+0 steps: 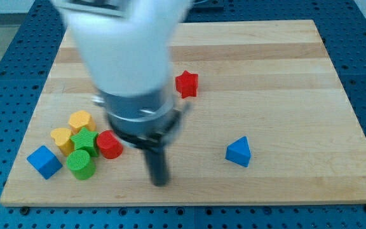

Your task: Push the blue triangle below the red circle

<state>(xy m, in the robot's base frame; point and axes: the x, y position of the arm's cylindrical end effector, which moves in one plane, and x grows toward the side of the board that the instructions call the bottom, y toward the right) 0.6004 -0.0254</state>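
Observation:
The blue triangle (pixel 239 152) lies on the wooden board (pixel 265 76) at the view's lower right. The red circle (pixel 109 144) sits at the lower left, at the right edge of a cluster of blocks. My tip (pixel 160 182) is at the bottom of the dark rod, low on the board, between the two. It is right of and slightly below the red circle, and well left of the blue triangle. It touches neither block.
A red star (pixel 187 84) lies above the middle. Left of the red circle are a green star (pixel 84 140), a green cylinder (pixel 81 164), a yellow hexagon-like block (pixel 80 120), a yellow heart (pixel 61 138) and a blue cube (pixel 44 161). The arm's body hides the board's upper left middle.

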